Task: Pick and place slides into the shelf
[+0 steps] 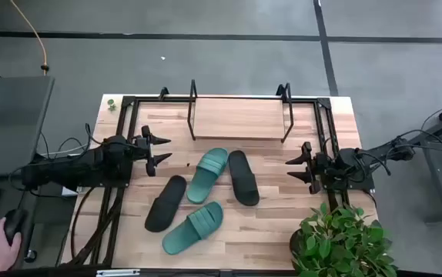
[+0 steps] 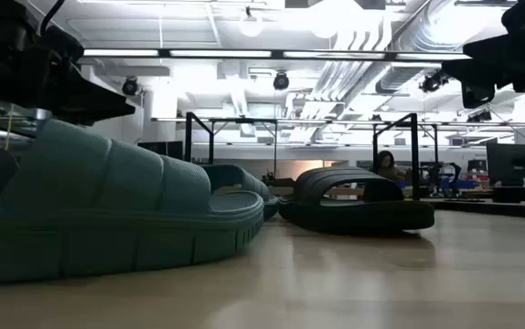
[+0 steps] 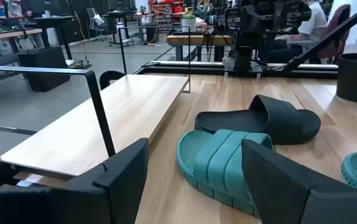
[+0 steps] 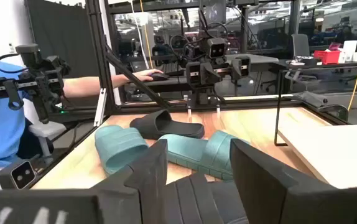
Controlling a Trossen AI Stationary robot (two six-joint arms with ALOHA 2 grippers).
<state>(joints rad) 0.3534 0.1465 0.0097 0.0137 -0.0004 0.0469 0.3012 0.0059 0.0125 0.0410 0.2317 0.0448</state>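
1. By the worktop's left edge, the left gripper [image 1: 162, 153] is hovering with jaws apart, gripping nothing.
2. Mid-worktop, four slides [image 1: 208, 174] are lying before the empty shelf [image 1: 239, 117] at the far edge.
3. Near the right edge, the right gripper [image 1: 294, 168] is waiting, jaws parted, empty.

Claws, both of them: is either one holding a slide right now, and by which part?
Nothing is held. The left claw and right claw both stand open, clear of the four slides on the table.
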